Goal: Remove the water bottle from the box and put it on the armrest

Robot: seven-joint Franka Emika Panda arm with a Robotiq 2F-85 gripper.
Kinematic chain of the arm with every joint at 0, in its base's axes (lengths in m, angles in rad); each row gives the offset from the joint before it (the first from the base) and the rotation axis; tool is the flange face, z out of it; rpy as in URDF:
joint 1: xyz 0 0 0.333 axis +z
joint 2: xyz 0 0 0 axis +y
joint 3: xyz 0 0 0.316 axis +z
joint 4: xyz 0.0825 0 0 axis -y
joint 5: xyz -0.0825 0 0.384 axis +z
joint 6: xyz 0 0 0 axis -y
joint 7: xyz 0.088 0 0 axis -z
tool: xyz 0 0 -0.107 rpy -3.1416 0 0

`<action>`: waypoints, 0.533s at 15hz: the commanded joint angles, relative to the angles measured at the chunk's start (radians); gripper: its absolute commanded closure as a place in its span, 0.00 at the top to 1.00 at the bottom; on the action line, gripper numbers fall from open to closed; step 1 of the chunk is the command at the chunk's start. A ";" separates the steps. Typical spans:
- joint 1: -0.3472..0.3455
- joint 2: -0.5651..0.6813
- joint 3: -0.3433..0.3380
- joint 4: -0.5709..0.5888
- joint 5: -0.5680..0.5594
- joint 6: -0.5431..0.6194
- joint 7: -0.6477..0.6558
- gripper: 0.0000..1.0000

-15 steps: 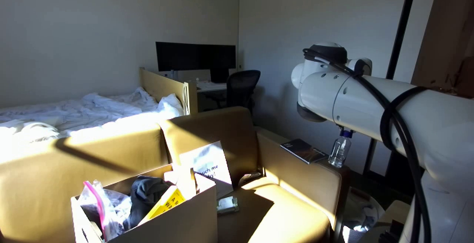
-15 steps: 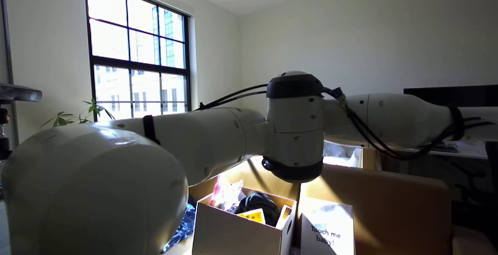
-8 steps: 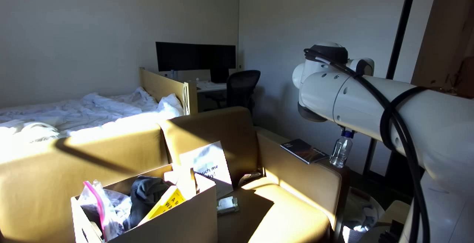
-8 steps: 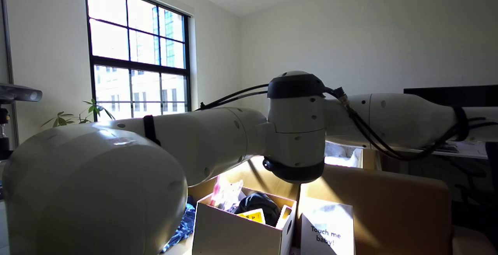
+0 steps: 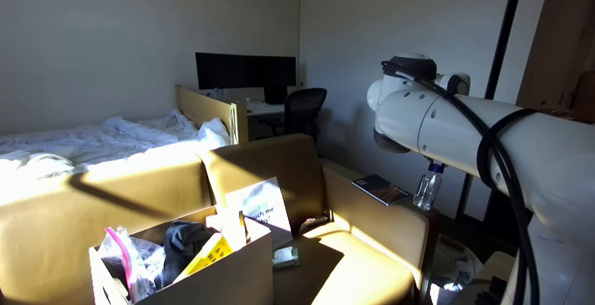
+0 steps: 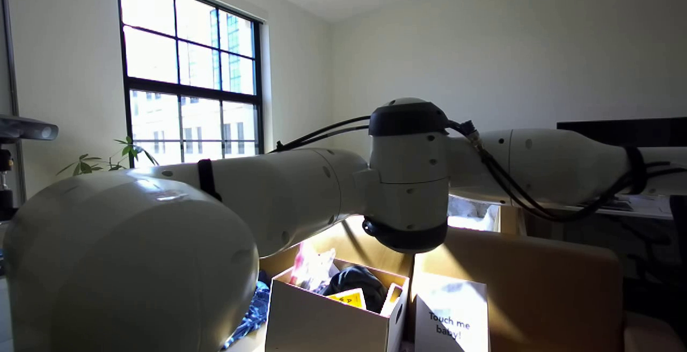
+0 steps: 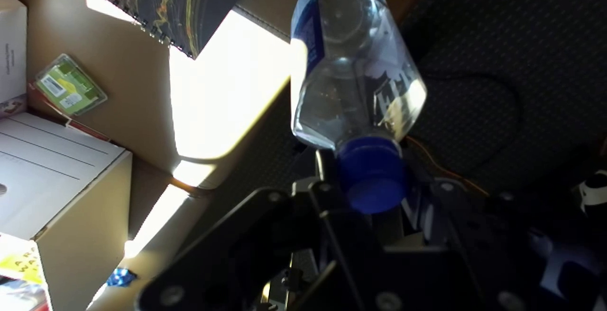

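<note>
Water bottle [image 7: 355, 83] is slightly tilted beneath the claw [image 7: 370, 173], which grips it by the cap end. The box [image 5: 228, 275] sits well apart from the claw: removal looks done. Whether the base touches the armrest [image 5: 376, 221] below is unclear; release seems left.

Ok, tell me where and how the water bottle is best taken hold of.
By the blue cap, from above, I'd say: the water bottle is tilted but cap uppermost, and the cap is narrower than the rest. The notebook lying near it on the armrest would likely crowd a low approach from that side. The pincer is shut on that cap.
</note>
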 commanded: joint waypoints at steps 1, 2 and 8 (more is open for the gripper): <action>0.013 0.000 -0.003 0.009 -0.010 0.029 0.000 0.10; 0.015 0.000 -0.003 0.015 -0.013 0.033 0.000 0.10; 0.004 0.000 0.011 0.048 -0.038 0.022 0.000 0.10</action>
